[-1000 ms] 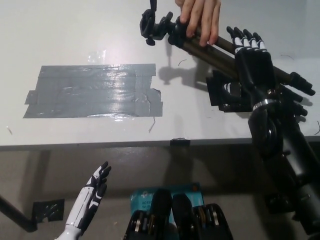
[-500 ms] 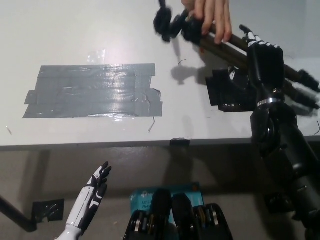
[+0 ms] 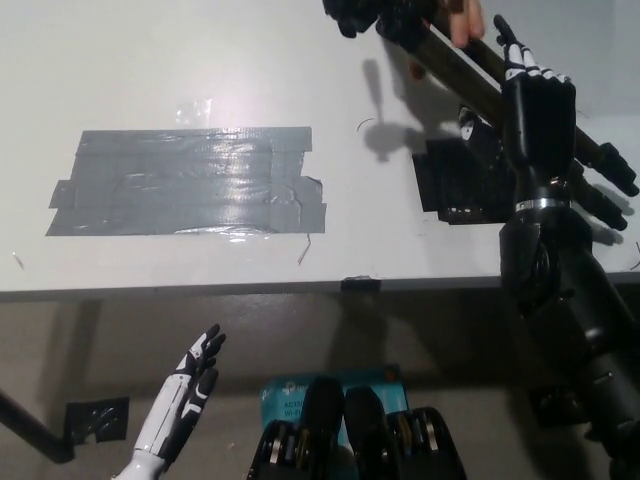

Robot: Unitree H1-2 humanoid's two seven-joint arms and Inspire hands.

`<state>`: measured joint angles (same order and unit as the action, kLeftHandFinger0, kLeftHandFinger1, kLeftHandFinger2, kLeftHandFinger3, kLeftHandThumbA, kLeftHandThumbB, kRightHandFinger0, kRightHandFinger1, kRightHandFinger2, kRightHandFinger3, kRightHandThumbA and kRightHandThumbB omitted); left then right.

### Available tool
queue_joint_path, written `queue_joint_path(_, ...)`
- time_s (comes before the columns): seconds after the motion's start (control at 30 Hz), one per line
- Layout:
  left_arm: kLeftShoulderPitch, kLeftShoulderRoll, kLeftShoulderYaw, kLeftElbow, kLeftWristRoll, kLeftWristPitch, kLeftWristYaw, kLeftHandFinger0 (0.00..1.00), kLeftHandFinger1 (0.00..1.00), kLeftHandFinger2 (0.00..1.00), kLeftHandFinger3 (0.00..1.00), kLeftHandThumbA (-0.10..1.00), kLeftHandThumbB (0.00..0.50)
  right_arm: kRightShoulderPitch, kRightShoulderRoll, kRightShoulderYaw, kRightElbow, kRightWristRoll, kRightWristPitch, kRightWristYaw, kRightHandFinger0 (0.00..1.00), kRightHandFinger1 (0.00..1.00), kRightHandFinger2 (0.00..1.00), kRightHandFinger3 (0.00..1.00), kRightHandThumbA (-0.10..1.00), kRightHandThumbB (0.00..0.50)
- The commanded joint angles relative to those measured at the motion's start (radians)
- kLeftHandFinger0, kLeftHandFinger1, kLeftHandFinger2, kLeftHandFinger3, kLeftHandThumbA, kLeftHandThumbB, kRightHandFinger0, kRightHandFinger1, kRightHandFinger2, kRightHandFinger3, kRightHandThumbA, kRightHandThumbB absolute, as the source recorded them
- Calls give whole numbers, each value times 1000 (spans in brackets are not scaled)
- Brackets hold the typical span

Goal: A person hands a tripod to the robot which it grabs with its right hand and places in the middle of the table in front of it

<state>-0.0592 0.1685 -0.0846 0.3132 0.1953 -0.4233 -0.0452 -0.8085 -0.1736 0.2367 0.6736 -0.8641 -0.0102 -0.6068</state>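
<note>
- Head view: one tripod (image 3: 455,68) far right over the tabletop (image 3: 150,60), held by one person's hand (image 3: 465,15).
- Right robot hand (image 3: 538,105) lies against it; I cannot tell its grip.
- Left robot hand (image 3: 185,395) near left, spread, empty.

Bright overhead light washes the white table (image 3: 150,60) in front of me pale, with shiny glare on the grey tape patch (image 3: 190,185). The tripod (image 3: 455,68) throws a soft dark shadow (image 3: 385,140) on the table. Its head, at the top edge, is blurred. The floor (image 3: 90,340) below is dim.
</note>
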Motion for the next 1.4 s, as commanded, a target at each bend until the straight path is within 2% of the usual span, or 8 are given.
queue_joint_path(0.0,-9,15,-5,-24,9,-23,-2,1000,1000,1000,1000,1000,281,-91,-25,18,7,10,-106,-103,0,452,803,959,-100,233)
queue_joint_path(0.57,-9,15,-8,-38,7,-8,-8,1000,1000,1000,1000,1000,281,-163,-75,239,320,-35,-178,11,27,480,858,893,-100,228)
queue_joint_path(0.63,-10,17,-8,-40,7,-7,-8,1000,1000,1000,1000,1000,281,-172,-74,243,341,-20,-164,57,44,426,687,630,-40,220)
queue_joint_path(0.67,-13,17,-8,-36,7,-12,-7,1000,1000,1000,1000,1000,277,-180,-76,238,346,10,-151,133,145,519,738,705,138,249)
queue_joint_path(0.7,-19,16,-8,-29,8,-18,-5,1000,1000,1000,1000,1000,277,-183,-86,223,317,65,-138,286,523,865,981,970,349,301)
queue_joint_path(0.77,-22,17,-8,-30,12,-17,-3,1000,1000,1000,1000,1000,277,-187,-98,208,292,122,-140,434,989,1000,1000,1000,458,380)
queue_joint_path(0.83,-21,17,-11,-34,12,-11,-8,1000,1000,1000,1000,1000,278,-181,-114,196,225,182,-83,634,1000,1000,1000,1000,630,497)
queue_joint_path(1.37,-31,23,-15,-33,11,-2,-14,1000,1000,1000,1000,1000,273,-177,-381,34,-701,902,297,1229,1000,1000,1000,1000,716,500)
